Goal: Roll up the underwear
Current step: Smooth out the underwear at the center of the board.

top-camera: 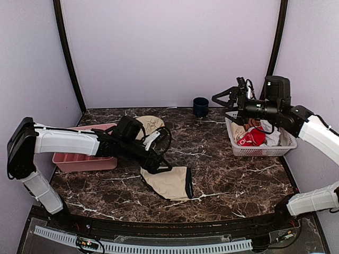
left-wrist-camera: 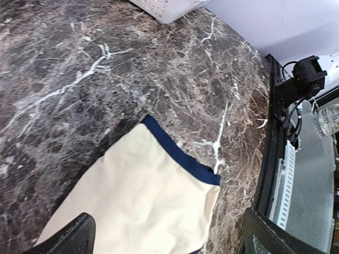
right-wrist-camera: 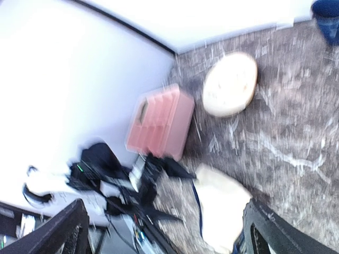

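Observation:
The underwear [top-camera: 169,182] lies flat on the marble table, cream fabric with a dark trim along its right edge. In the left wrist view the underwear [left-wrist-camera: 143,196] fills the lower middle, its dark band running diagonally. My left gripper [top-camera: 155,162] hovers at its upper left edge, open, and my left gripper [left-wrist-camera: 169,244] has nothing between its fingers. My right gripper [top-camera: 225,103] is raised above the basket, far from the cloth. In the blurred right wrist view my right gripper [right-wrist-camera: 175,238] stands open and empty, with the underwear [right-wrist-camera: 222,203] far below.
A white basket [top-camera: 262,150] at the right holds a red garment [top-camera: 253,137] and other clothes. A pink divided tray [top-camera: 79,159] sits at the left. A round beige plate [top-camera: 152,124] and a dark blue cup [top-camera: 201,106] stand near the back wall.

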Controlling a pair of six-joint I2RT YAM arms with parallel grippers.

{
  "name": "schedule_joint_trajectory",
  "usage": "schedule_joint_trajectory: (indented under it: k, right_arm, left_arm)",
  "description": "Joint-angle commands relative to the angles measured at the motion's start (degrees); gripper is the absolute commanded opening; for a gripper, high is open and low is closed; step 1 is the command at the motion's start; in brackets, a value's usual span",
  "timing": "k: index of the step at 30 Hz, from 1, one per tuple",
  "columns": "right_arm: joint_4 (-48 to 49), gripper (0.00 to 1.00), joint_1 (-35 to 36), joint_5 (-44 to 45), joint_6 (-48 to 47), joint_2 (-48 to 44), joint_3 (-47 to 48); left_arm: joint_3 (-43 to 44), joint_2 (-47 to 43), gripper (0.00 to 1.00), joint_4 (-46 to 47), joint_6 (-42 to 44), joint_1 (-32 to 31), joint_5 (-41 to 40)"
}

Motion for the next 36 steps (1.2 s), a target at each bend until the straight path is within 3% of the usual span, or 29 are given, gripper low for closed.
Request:
schedule_joint_trajectory:
  k: [1, 7, 12, 27, 33, 36]
  right_arm:
    - [4.6, 1.00, -2.4, 6.5, 8.4, -2.6, 3.0]
    - [18.4, 0.99, -6.9, 3.5, 19.7, -1.2, 2.1]
    - [11.5, 1.00, -7.7, 2.3, 18.4, 4.9, 12.7]
    - [16.0, 0.99, -11.4, -0.2, 22.1, 8.5, 14.3]
    - [16.7, 0.99, -14.1, -3.6, 22.8, 9.3, 15.6]
    - [18.7, 1.00, -15.6, -4.7, 23.5, 9.5, 15.4]
  left_arm:
    - [2.9, 6.0, 0.99, 7.9, -8.3, -0.6, 13.8]
    - [6.2, 14.8, 0.99, 18.9, -18.2, -1.7, 19.6]
    - [10.1, 21.5, 0.99, 23.3, -20.0, -2.7, 21.2]
    - [21.4, 42.8, 0.99, 32.5, -24.7, -2.6, 23.9]
    - [21.6, 36.0, 0.99, 24.3, -19.6, -2.4, 23.8]
    - [14.3, 26.3, 0.99, 23.5, -19.0, -0.8, 20.8]
